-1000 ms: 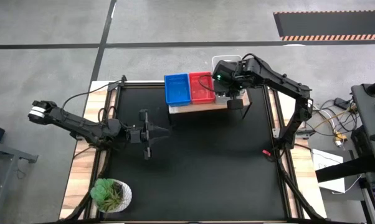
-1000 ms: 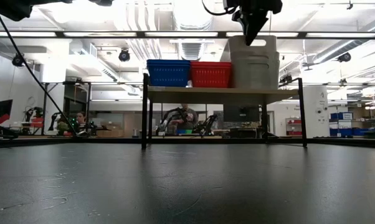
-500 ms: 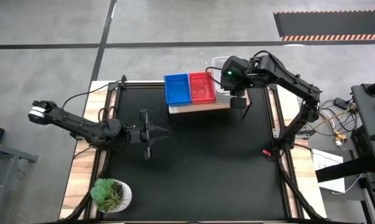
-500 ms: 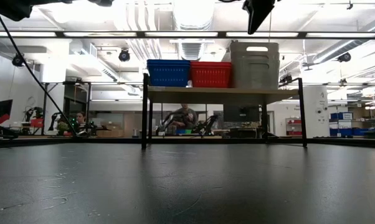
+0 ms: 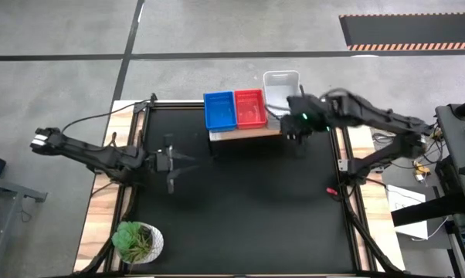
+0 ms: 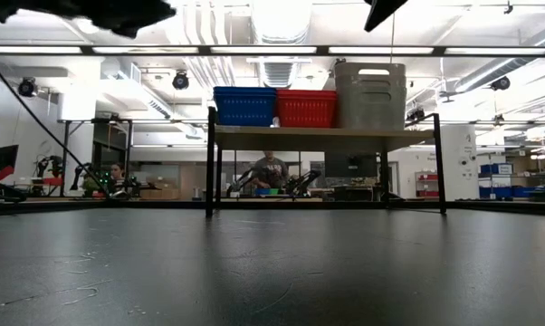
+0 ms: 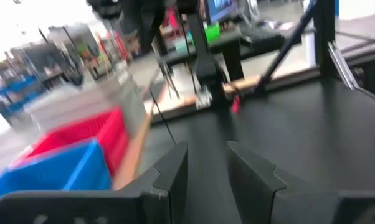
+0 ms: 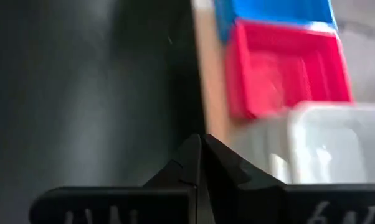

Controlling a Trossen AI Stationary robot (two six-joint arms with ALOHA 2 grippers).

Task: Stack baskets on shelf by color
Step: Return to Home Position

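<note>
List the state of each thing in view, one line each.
blue baskets: upright on shelf, ungripped
red baskets: upright on shelf, between blue and white
white baskets: upright on shelf, ungripped
left gripper: open, empty
right gripper: shut, empty, near the shelf
plant: upright, untouched

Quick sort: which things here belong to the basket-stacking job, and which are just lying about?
Job: blue baskets, red baskets, white baskets, all on the shelf; right gripper, shut, by the shelf; left gripper, open, over the table.
Lying about: potted plant at a table corner; person behind.
</note>
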